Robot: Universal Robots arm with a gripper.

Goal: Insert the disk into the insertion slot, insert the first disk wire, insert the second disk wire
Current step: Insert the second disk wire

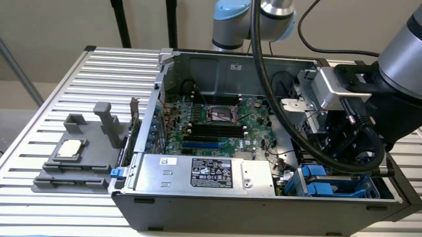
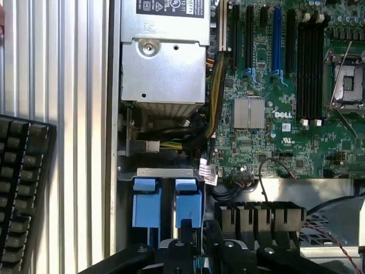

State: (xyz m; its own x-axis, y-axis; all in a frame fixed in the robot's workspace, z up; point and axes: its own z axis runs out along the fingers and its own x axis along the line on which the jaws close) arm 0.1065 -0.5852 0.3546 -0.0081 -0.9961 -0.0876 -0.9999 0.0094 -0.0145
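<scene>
The insertion slot [image 1: 327, 186] is the drive cage with bright blue clips in the case's front corner, at the exterior view's right. In the wrist view two of the insertion slot's blue clips [image 2: 144, 203] stand side by side just under a silver bracket. The disk's silver body and white label are hidden. My gripper [image 1: 343, 148] hangs directly over the cage, its black body low among the cables. In the wrist view the gripper [image 2: 198, 246] sits right against the nearer blue clip [image 2: 189, 206]. A white-tipped power lead [image 2: 149, 146] lies beside the cage.
The silver power-supply box [image 1: 197, 173] with a black label sits beside the cage, with the motherboard [image 1: 218, 123] behind it. A yellow-black cable bundle [image 2: 212, 97] runs along the box. A grey fixture [image 1: 72, 158] stands on the slatted table; a black keyboard [image 2: 23, 188] lies outside the case.
</scene>
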